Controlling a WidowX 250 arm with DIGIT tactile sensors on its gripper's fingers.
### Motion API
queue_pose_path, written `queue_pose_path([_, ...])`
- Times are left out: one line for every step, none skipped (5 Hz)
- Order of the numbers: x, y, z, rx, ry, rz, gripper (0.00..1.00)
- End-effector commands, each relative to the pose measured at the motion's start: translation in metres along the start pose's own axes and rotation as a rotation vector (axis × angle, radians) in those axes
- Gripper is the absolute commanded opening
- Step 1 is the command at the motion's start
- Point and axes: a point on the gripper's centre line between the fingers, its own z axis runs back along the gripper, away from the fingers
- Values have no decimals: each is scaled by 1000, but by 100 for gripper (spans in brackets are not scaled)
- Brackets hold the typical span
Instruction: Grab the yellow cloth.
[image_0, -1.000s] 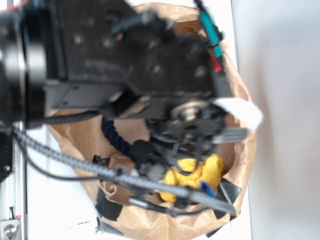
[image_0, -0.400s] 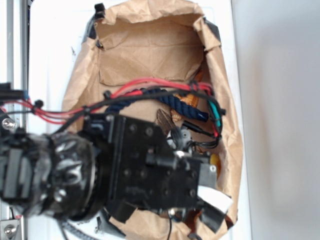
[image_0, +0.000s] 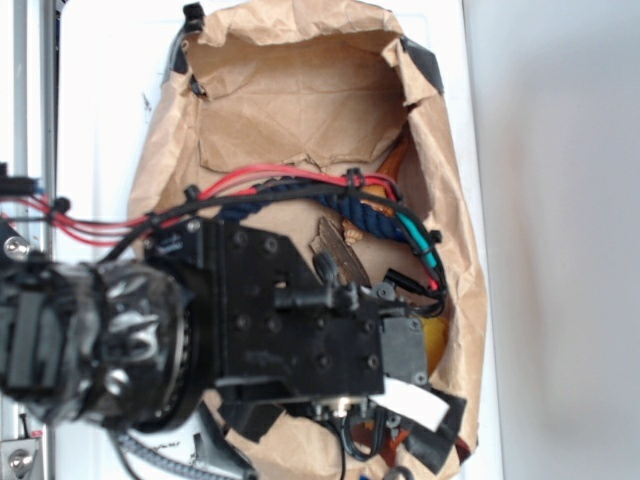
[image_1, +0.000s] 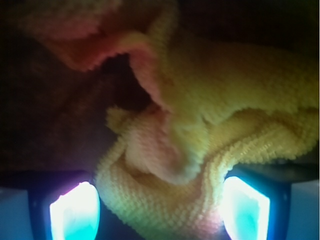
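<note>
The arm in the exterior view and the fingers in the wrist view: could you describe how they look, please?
The arm is boxy black metal with visible screws, red and black cables, and a white tag. The fingertips glow pale cyan-white in dark frames.

Yellow cloth (image_1: 210, 130) bunched between the two glowing, parted jaws.

Crumpled, folded yellow cloth (image_1: 200, 125)

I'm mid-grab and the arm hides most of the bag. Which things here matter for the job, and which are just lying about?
Job:
- yellow cloth, bunched between the fingers
- gripper, fingers either side of the cloth

Lying about:
- navy rope
- brown shell
- brown paper bag holding it all
</note>
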Motion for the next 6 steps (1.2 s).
queue_pose_path([15, 16, -43, 149, 137, 103, 0])
queue_pose_path([13, 19, -26, 128, 117, 109, 0])
queue_pose_path([18, 26, 26, 50, 29, 137, 0])
queue_pose_path([17, 39, 79, -15, -54, 189, 0])
queue_pose_path([10, 52, 123, -32, -90, 259, 0])
queue_pose_path([1, 49, 159, -23, -3, 283, 0])
